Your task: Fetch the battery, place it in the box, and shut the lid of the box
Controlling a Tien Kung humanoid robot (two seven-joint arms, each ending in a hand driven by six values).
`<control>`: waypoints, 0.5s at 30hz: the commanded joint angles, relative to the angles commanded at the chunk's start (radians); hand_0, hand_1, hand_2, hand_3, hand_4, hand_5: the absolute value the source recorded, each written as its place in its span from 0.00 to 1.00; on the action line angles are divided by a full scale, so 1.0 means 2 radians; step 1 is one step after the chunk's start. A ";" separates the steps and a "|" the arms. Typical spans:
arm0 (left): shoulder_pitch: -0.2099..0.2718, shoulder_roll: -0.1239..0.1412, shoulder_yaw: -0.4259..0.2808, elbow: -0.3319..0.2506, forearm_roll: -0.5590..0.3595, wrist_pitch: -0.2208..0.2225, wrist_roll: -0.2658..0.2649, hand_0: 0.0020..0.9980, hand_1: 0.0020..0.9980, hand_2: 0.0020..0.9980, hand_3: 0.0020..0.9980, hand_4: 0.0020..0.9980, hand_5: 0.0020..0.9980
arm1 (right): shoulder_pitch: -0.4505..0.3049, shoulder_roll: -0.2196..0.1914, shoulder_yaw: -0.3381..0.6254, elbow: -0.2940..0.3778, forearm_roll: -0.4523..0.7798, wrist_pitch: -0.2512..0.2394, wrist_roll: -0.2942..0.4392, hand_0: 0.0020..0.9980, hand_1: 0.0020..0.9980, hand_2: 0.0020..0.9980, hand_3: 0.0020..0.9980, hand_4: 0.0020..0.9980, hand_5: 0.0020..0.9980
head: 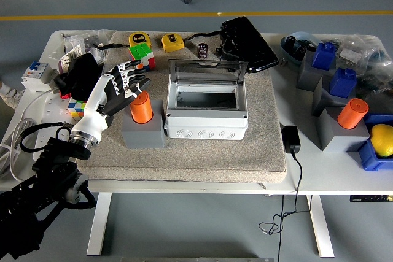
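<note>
Partly hidden behind the left hand (124, 85), the orange battery (142, 108) sits under its loosely spread, empty fingers.

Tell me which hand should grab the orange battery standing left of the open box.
Left. The left hand is already at the orange battery on its grey stand, fingers spread beside it, just left of the box. No right arm shows in the head view.

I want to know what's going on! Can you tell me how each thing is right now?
Box: empty inside.
Lid: open, standing up.
Orange battery: upright on its gray stand.
Left hand: fingers by the battery, not clearly gripping.
Second orange battery: on another stand, right side.
</note>
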 joint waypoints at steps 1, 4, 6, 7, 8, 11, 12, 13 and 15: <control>0.000 0.000 0.000 0.000 0.000 0.000 0.000 0.77 0.72 0.72 0.75 1.00 0.37 | 0.000 0.000 0.000 0.000 0.000 0.000 0.000 0.61 0.65 0.65 0.58 0.99 0.57; 0.000 -0.001 0.007 0.007 -0.003 0.000 -0.002 0.75 0.70 0.71 0.72 1.00 0.33 | 0.000 0.000 -0.001 0.000 0.000 0.000 0.000 0.61 0.65 0.65 0.58 0.99 0.57; 0.000 -0.002 0.011 0.011 -0.006 0.002 -0.004 0.75 0.70 0.71 0.72 1.00 0.33 | 0.000 -0.001 -0.002 0.000 0.000 0.000 0.000 0.61 0.65 0.65 0.58 0.99 0.57; 0.000 -0.002 0.013 0.012 -0.006 0.003 -0.004 0.75 0.70 0.71 0.72 1.00 0.33 | 0.000 -0.001 -0.003 0.000 0.001 0.000 0.000 0.61 0.65 0.65 0.58 0.99 0.57; 0.000 -0.003 0.015 0.012 -0.006 0.005 -0.005 0.75 0.70 0.71 0.72 1.00 0.33 | 0.000 -0.001 -0.003 0.000 0.001 0.000 0.000 0.61 0.65 0.65 0.58 0.99 0.57; -0.001 -0.004 0.021 0.016 -0.011 0.009 -0.011 0.71 0.67 0.67 0.61 1.00 0.27 | 0.000 -0.001 -0.004 0.000 0.001 0.000 0.000 0.61 0.65 0.65 0.58 0.99 0.57; -0.002 -0.005 0.023 0.019 -0.017 0.010 -0.014 0.71 0.67 0.67 0.61 1.00 0.27 | -0.001 -0.001 -0.005 0.000 0.001 0.000 0.000 0.61 0.65 0.65 0.58 0.99 0.57; -0.002 -0.006 0.024 0.020 -0.020 0.011 -0.015 0.71 0.67 0.67 0.61 1.00 0.27 | -0.001 -0.001 -0.006 0.000 0.001 0.001 -0.001 0.61 0.65 0.65 0.58 0.99 0.57; -0.002 -0.008 0.026 0.022 -0.028 0.013 -0.020 0.71 0.67 0.67 0.61 1.00 0.27 | -0.001 -0.001 -0.006 0.000 0.001 0.001 0.000 0.61 0.65 0.65 0.58 0.99 0.57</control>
